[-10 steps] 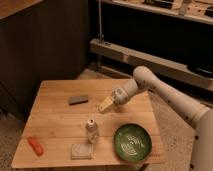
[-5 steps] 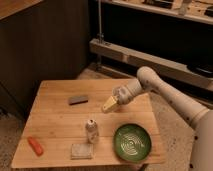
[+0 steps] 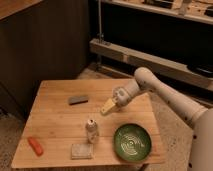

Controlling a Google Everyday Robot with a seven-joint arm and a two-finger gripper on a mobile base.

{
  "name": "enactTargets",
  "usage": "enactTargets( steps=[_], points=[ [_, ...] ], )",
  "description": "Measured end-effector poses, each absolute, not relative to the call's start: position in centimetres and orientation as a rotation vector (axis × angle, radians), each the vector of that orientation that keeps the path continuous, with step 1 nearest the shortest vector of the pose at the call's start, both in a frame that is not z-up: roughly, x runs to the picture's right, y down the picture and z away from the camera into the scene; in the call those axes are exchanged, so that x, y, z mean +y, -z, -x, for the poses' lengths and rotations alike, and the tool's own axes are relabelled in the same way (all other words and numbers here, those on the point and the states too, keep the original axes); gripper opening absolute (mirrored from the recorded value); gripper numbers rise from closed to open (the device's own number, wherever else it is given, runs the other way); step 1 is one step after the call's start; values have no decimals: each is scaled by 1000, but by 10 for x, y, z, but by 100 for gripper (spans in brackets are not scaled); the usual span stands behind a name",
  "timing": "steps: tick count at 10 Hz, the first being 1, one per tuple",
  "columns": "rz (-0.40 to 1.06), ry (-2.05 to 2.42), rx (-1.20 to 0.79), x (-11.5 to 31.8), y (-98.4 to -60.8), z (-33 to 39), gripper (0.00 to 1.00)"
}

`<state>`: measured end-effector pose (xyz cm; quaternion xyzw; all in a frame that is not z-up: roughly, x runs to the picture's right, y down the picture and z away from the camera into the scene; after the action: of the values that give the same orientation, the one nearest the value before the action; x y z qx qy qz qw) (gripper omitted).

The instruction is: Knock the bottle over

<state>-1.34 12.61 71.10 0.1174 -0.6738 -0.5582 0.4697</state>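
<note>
The bottle point(image 3: 92, 130) is small and pale whitish-tan with a round white cap. It stands upright on the wooden table point(image 3: 55, 117), near the front middle. My gripper point(image 3: 107, 107) has yellowish fingers and hangs over the table behind and to the right of the bottle, a short gap away from its cap. The white arm reaches in from the right.
A green patterned bowl point(image 3: 132, 142) sits to the right of the bottle. A pale square sponge point(image 3: 81, 151) lies just in front of it. A grey flat bar point(image 3: 78, 100) lies at the back middle. An orange-red object point(image 3: 35, 145) lies at the front left.
The gripper has barely moved. The bottle has not moved.
</note>
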Motion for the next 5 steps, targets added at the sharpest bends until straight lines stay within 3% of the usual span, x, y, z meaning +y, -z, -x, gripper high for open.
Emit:
enactTargets(
  steps=[5],
  points=[
    [-224, 1429, -1784, 166, -706, 53, 4]
  ],
)
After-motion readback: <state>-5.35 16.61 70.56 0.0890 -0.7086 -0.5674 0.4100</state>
